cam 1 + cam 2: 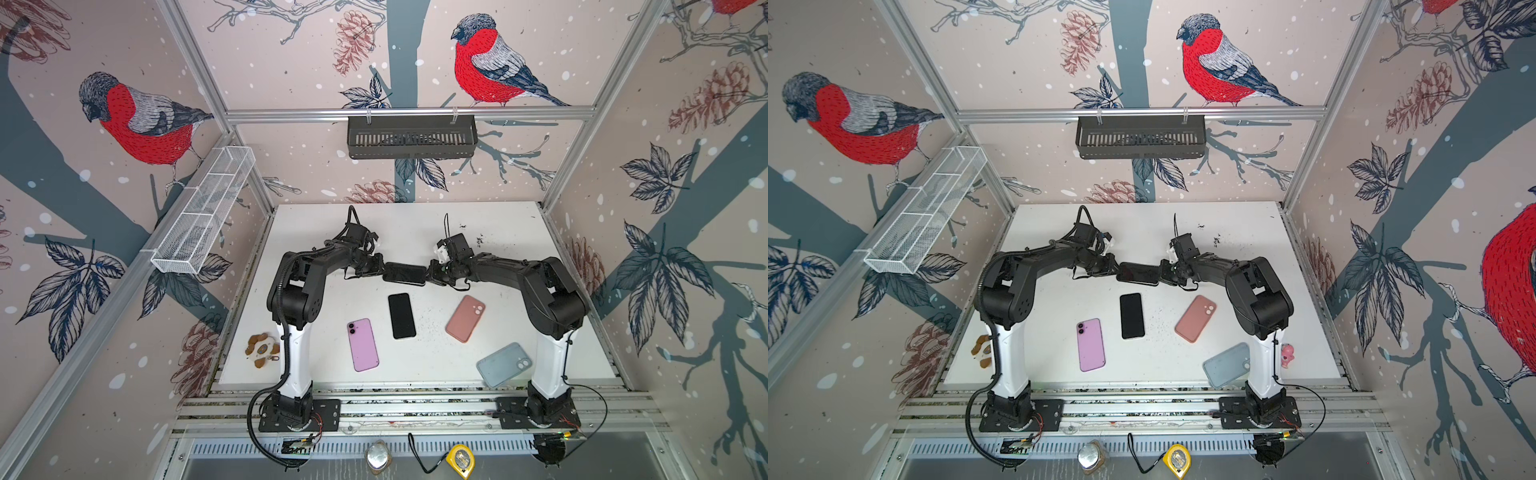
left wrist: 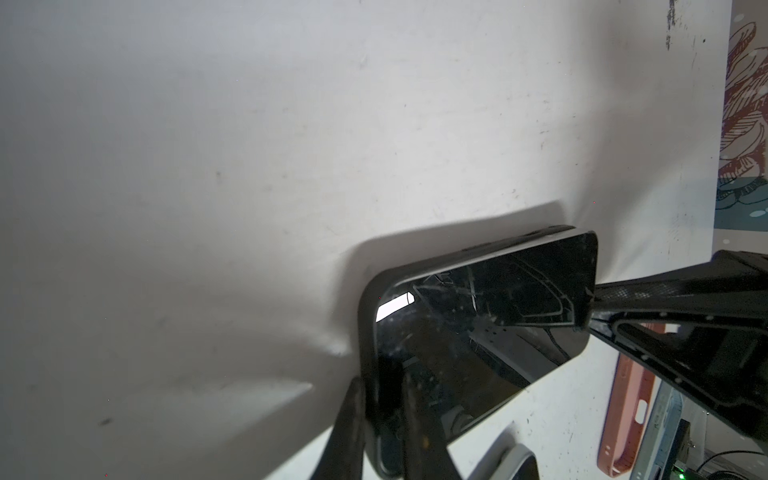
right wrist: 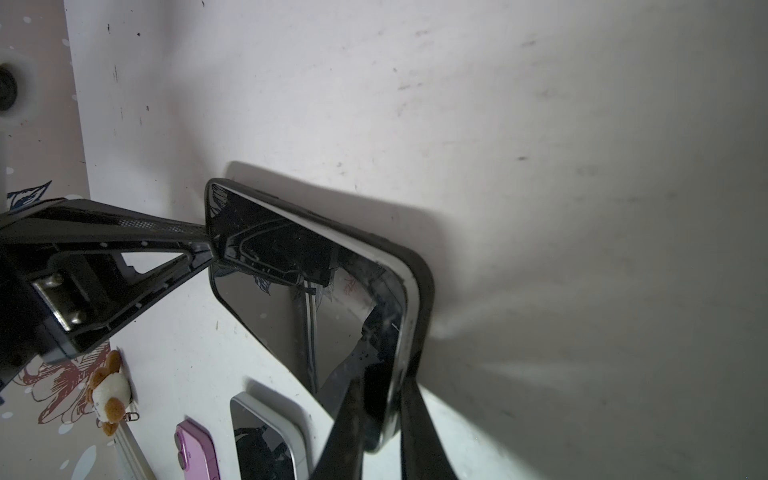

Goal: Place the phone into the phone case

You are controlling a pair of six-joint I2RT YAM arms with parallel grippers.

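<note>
A dark-screened phone (image 1: pixel 405 273) (image 1: pixel 1138 273) hangs above the white table, held by its two short ends between my grippers. It lies in a black phone case (image 2: pixel 368 316) (image 3: pixel 424 291). The phone's silver side shows along one long edge, standing slightly out of the case rim. My left gripper (image 1: pixel 380 270) (image 2: pixel 382 419) is shut across one end of the phone (image 2: pixel 478 332) and its case. At the opposite end of the phone (image 3: pixel 299 299), my right gripper (image 1: pixel 430 274) (image 3: pixel 384 415) is shut in the same way.
On the table (image 1: pixel 519 257) nearer the arm bases lie a black phone (image 1: pixel 401 316), a purple phone (image 1: pixel 363 345), a salmon case (image 1: pixel 465 318) and a blue-grey case (image 1: pixel 503 365). A plush toy (image 1: pixel 262 349) sits near the table's left edge.
</note>
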